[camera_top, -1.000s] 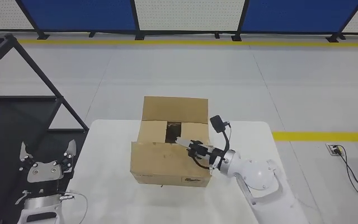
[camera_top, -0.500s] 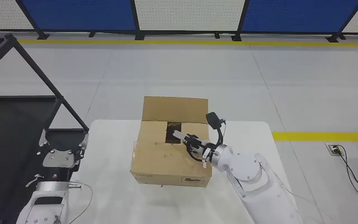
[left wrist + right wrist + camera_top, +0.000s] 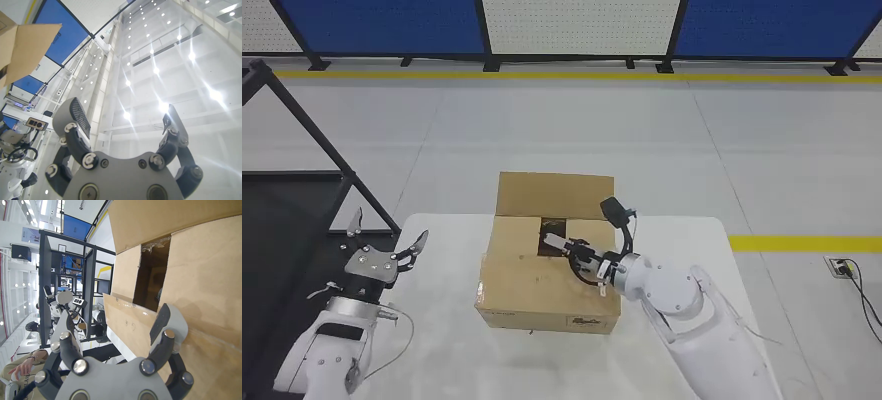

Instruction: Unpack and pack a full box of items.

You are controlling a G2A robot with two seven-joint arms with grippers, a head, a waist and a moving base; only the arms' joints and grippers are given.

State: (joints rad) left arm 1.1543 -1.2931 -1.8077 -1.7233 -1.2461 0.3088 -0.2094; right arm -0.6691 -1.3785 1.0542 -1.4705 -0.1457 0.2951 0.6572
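A brown cardboard box (image 3: 542,290) stands mid-table. Its far flap (image 3: 554,192) is up and its top flaps lie nearly flat, leaving a dark gap (image 3: 550,232). What lies inside is hidden. My right gripper (image 3: 570,251) hovers open just over the box top beside that gap. In the right wrist view the right gripper (image 3: 115,321) spans the near flap, with the gap (image 3: 151,275) just ahead. My left gripper (image 3: 382,250) is open at the table's left edge, well clear of the box. In its own view the left gripper (image 3: 124,117) points at the ceiling, with a box flap (image 3: 24,47) at one corner.
The white table (image 3: 442,310) has free surface on both sides of the box. A black metal rack (image 3: 302,150) stands off the table's left side. Blue and white panels (image 3: 572,25) line the far floor.
My left arm moved level toward the table's left edge, gripper still open. My right gripper slid farther over the box top toward the gap.
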